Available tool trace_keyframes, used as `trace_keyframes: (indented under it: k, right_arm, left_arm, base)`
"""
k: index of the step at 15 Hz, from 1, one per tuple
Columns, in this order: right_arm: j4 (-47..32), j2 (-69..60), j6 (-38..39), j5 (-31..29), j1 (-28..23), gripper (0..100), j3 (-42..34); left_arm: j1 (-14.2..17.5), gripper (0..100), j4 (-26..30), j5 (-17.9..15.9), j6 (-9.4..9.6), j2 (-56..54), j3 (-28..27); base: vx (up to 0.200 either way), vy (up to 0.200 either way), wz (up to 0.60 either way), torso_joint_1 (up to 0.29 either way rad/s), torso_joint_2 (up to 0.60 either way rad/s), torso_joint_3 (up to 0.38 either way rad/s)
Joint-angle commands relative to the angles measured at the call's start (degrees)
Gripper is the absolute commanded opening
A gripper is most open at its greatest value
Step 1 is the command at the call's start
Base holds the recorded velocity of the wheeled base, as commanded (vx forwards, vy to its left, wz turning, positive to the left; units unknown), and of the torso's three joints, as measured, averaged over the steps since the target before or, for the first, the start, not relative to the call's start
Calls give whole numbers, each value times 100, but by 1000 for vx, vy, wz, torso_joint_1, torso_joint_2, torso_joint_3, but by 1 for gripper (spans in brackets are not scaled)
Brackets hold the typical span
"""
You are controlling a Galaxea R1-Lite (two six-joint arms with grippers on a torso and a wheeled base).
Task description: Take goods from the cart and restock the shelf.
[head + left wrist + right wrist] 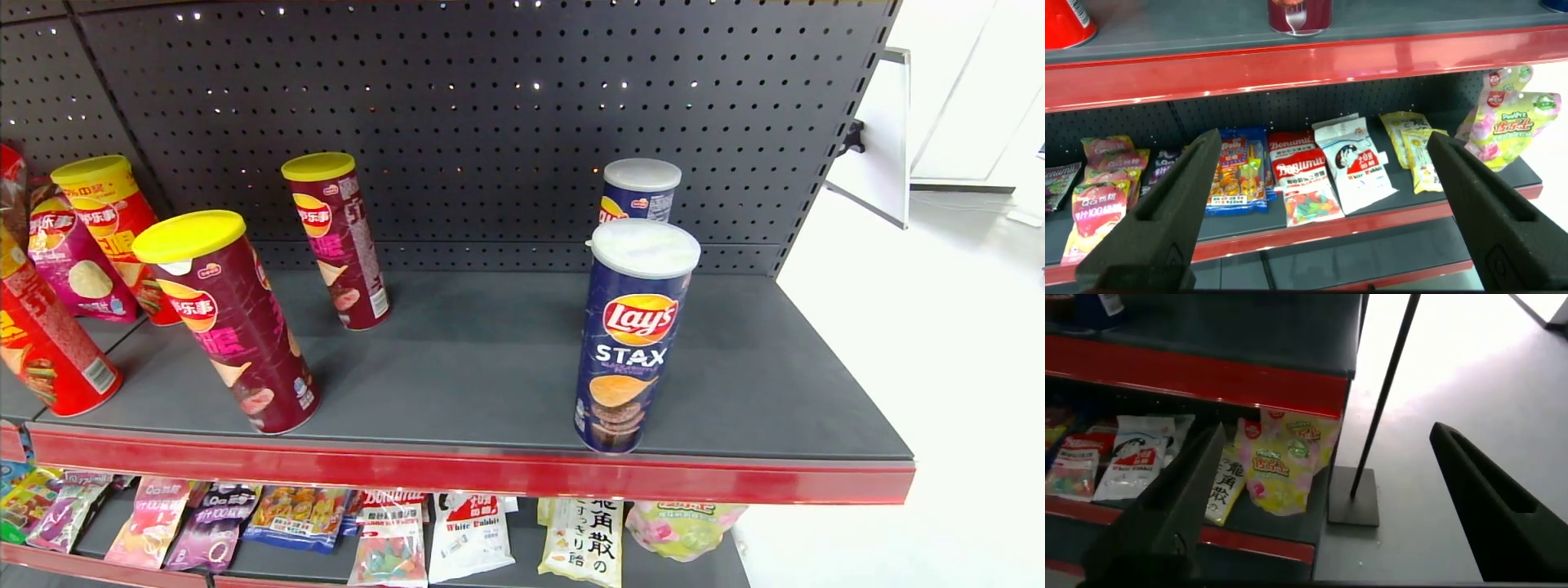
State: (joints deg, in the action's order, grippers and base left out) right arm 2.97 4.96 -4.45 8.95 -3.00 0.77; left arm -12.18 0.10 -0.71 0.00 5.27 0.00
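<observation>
On the dark shelf [490, 367] stand chip cans. A blue can [630, 336] is near the front edge at the right, a second blue can [640, 190] behind it. Two maroon cans with yellow lids stand further left, one at the front [229, 322], one at the back [336, 241]. My left gripper [1323, 220] is open and holds nothing, facing the lower snack shelf below the red rail [1290, 69]. My right gripper [1331, 506] is open and holds nothing too, near the shelf's right end by a green snack bag [1286, 461].
Red cans [45, 343] and a purple chip bag [77, 269] crowd the shelf's left end. Snack bags [392, 539] sit on the lower shelf. A pegboard back wall [490, 122] closes the shelf. A sign stand's pole and base [1354, 496] stands on the floor at the right.
</observation>
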Motion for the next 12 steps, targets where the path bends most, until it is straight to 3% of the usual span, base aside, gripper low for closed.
trace_keyframes:
  k: [1,4,5,8,12]
  right_arm:
    - [45,-48,76,-121,1,100,-50]
    - [-78,-39,296,-781,1,100,-77]
    - [-420,-22,348,-781,36,100,-42]
    - [-306,-329,419,-763,379,100,-68]
    - [-306,-496,410,-807,309,100,-68]
  left_arm:
    - [5,100,-1,0,0,9,-9]
    - [5,100,-1,0,0,9,0]
    - [-4,100,-1,0,0,9,0]
    - [-4,100,-1,0,0,9,0]
    - [-4,100,-1,0,9,9,0]
  base:
    - [0,0,0,0,0,0]
    - [0,0,0,0,0,0]
    - [0,0,0,0,0,0]
    - [0,0,0,0,0,0]
    - [0,0,0,0,0,0]
